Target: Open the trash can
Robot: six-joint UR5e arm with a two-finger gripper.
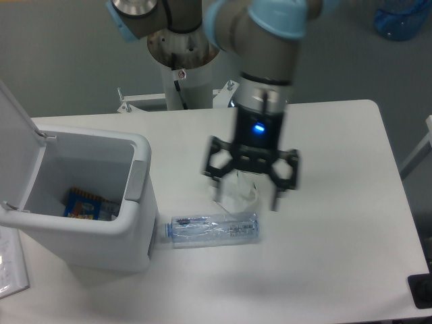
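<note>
My claw [247, 197] hangs over the middle of the tabletop [337, 202], fingers spread wide apart and gripping nothing, its blue status light lit. It is a little blurred, so exactly how high it rides above the surface cannot be read.

The trash can [131, 229] stands at the tabletop's left edge, toward the near corner, well apart from the claw. Its flat white lid [17, 142] is tipped up and back on the far left side, leaving the mouth open; a blue and orange packet [82, 204] lies at the bottom inside. By my reading the opening is already done, and the grey push tab [136, 179] on the wall facing me needs no further press.

A clear plastic bottle [214, 229] lies on its side just beside the can, its cap end touching or nearly touching the base, its length running along the near part of the tabletop. A crumpled white tissue [239, 194] sits almost directly beneath my open fingers; they are well clear of it. Both lie close to the can, likely staged as rubbish to be dropped in once the lid is up. Papers [10, 266] rest at the near left corner.
</note>
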